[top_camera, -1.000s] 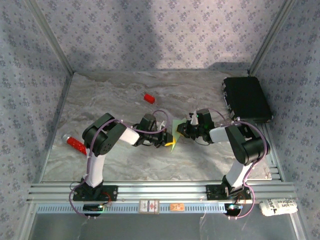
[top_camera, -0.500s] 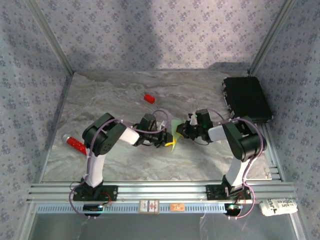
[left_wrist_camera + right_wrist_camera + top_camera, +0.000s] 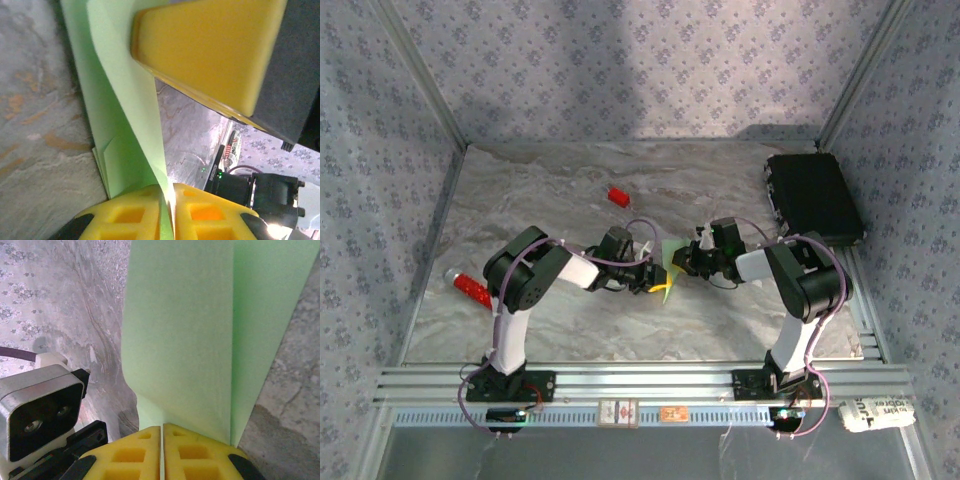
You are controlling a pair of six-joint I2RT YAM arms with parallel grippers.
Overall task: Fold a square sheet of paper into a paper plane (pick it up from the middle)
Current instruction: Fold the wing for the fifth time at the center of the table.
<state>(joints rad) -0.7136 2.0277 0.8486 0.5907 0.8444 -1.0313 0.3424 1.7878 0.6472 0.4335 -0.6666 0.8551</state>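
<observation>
Above the marbled surface [image 3: 550,200], on the arms' side of the red block [image 3: 618,195], the square sheet of paper [image 3: 671,254] hangs creased into layers, pinched tight by left fingers [image 3: 130,215] and right fingers [image 3: 195,452], so most plane folds seem done.

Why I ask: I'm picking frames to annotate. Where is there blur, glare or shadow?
Top external: sharp, with a broad shadow on the back wall; the sheet of paper is tiny. Left wrist: close surfaces soft, glare in the lower right corner. Right wrist: evenly lit, paper slightly soft.
</observation>
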